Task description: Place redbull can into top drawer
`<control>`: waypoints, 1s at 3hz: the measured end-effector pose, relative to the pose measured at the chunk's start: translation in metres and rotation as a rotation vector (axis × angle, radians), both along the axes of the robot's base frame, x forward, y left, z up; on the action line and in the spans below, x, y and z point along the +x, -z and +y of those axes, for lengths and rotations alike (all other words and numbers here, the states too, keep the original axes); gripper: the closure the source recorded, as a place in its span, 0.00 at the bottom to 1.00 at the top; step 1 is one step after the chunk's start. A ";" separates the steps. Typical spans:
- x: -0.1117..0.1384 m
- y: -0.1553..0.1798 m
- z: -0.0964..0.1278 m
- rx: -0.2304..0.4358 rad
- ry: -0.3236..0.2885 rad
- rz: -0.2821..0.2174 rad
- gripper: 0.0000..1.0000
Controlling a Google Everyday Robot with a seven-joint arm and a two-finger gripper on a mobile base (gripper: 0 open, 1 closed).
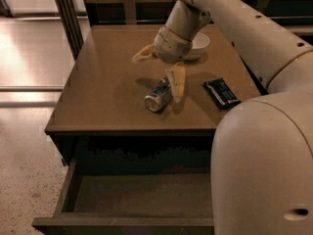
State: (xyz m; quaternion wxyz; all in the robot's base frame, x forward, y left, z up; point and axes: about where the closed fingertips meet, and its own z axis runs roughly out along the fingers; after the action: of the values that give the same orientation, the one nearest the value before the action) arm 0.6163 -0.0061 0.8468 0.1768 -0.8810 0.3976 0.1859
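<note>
The redbull can [158, 96] lies on its side on the brown table [102, 82], its shiny round end toward the front. My gripper [160, 70] hangs just above and behind the can with its two cream fingers spread wide. One finger [176, 82] stands right beside the can's right side; the other finger [143, 54] points left, away from it. The gripper holds nothing. The top drawer [142, 195] is pulled open below the table's front edge and shows a bare flat bottom.
A flat black snack packet [221, 92] lies on the table to the right of the can. A white bowl [195, 44] sits at the back, partly behind my arm. My arm's large pale body [264, 160] fills the lower right.
</note>
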 end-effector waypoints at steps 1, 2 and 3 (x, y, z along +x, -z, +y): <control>0.001 0.010 0.000 -0.018 0.011 0.011 0.00; -0.008 0.020 -0.009 -0.020 0.046 0.044 0.00; -0.018 0.030 -0.015 -0.006 0.093 0.069 0.05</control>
State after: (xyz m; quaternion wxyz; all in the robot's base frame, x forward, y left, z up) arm 0.5979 -0.0210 0.8172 0.1689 -0.8550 0.4446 0.2068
